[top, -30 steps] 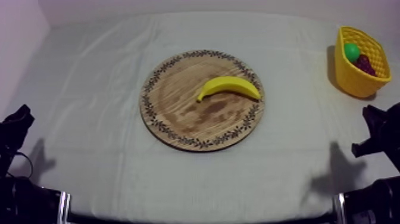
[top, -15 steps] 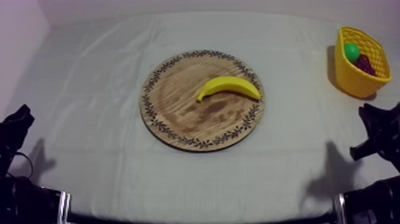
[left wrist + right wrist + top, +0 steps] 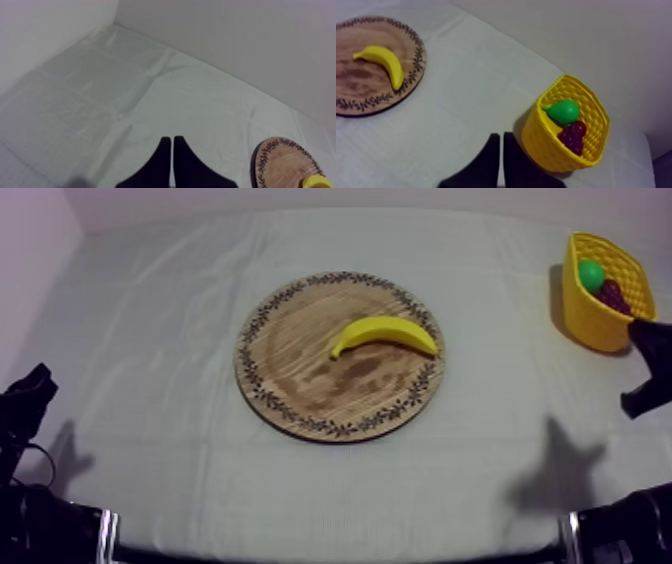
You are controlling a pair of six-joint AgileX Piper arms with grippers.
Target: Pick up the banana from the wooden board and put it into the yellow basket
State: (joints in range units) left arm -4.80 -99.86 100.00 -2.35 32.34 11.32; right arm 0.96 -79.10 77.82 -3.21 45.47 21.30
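A yellow banana [image 3: 385, 334] lies on the round wooden board [image 3: 296, 360] in the middle of the table. The yellow basket [image 3: 600, 313] stands at the far right, holding a green pear [image 3: 591, 275] and dark grapes [image 3: 613, 296]. My right gripper [image 3: 643, 336] hovers just in front of the basket, far from the banana. In the right wrist view its fingers [image 3: 497, 142] lie together, shut on nothing, beside the basket [image 3: 556, 145]; the banana [image 3: 384, 62] rests on the board [image 3: 356, 100] beyond. My left gripper [image 3: 171, 144] is shut and low at the left [image 3: 33, 380].
Grey-white cloth covers the table, with open cloth all around the board. The left wrist view catches the board's rim [image 3: 265, 152] and the banana's tip [image 3: 320, 181]. Walls close off the far and left sides.
My right gripper has moved up the right edge toward the basket. The left arm, the banana and the board have not moved.
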